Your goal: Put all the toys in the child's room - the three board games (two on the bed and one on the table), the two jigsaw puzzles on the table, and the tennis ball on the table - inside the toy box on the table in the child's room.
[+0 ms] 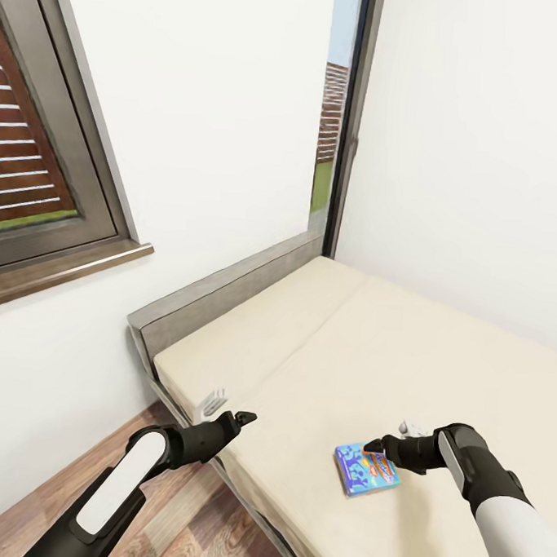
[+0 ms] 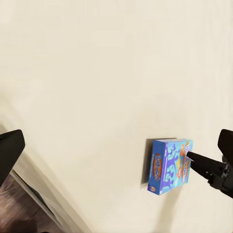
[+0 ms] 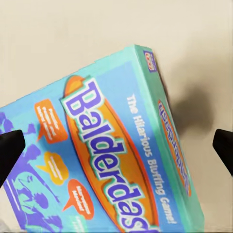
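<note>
Blue game box point(image 1: 366, 469) lies flat on the bed point(image 1: 437, 360) near its front edge, right under our right gripper point(image 1: 378, 444), whose fingers stand spread and hold nothing. Our left gripper point(image 1: 242, 418), also open and empty, hovers well apart.

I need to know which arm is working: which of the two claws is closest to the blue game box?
The right claw: its open tips hang just over the blue game box on the bed. The left claw is off beside the mattress edge.
</note>
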Available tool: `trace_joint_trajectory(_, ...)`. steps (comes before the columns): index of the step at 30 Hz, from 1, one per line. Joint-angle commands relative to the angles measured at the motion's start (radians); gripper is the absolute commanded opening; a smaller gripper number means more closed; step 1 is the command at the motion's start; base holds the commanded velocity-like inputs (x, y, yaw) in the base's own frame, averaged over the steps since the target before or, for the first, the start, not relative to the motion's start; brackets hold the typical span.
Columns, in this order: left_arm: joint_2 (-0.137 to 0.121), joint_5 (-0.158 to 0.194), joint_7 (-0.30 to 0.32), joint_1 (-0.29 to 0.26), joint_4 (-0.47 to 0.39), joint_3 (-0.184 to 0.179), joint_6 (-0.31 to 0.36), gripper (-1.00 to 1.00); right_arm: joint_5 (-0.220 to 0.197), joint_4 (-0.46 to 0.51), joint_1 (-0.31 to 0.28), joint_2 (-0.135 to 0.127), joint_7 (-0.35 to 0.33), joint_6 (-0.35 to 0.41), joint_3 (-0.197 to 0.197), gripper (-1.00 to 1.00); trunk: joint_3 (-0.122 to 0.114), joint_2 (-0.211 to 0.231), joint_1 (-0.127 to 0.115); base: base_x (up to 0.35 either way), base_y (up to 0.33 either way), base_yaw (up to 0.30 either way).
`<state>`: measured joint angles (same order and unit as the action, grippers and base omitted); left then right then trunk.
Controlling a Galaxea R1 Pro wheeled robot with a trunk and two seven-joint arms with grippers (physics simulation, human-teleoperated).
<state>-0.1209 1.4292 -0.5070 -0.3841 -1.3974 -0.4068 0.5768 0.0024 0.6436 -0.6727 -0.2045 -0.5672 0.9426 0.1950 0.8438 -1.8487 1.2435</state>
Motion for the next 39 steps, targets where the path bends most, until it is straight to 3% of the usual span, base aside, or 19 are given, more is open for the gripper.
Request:
trace_joint_trajectory(1, -0.001, 0.010, -0.010, -0.001, -0.001, -0.001, -0.002, 1.00, 0.013, -0.011, 0.000, 0.000, 0.001, 0.008, 0.002, 1.00, 0.001, 0.000, 0.000, 0.000, 0.000, 0.025)
trace_joint_trajectory(9, -0.004, 0.009, -0.010, 0.001, -0.002, -0.001, -0.001, 1.00, 0.015, -0.010, 0.001, -0.002, -0.004, 0.075, -0.014, 1.00, 0.001, 0.000, 0.000, 0.000, 0.000, 0.013)
trace_joint_trajectory(15, -0.005, 0.004, -0.011, 0.008, 0.000, -0.004, -0.001, 1.00, 0.014, -0.010, 0.001, -0.005, -0.006, 0.100, -0.050, 1.00, 0.001, 0.000, 0.000, 0.000, 0.000, 0.005)
trace_joint_trajectory(39, -0.005, -0.005, -0.016, 0.036, 0.002, -0.013, -0.007, 1.00, 0.012, -0.010, 0.001, -0.007, -0.007, 0.105, -0.073, 1.00, 0.001, 0.000, 0.000, 0.000, 0.000, 0.020)
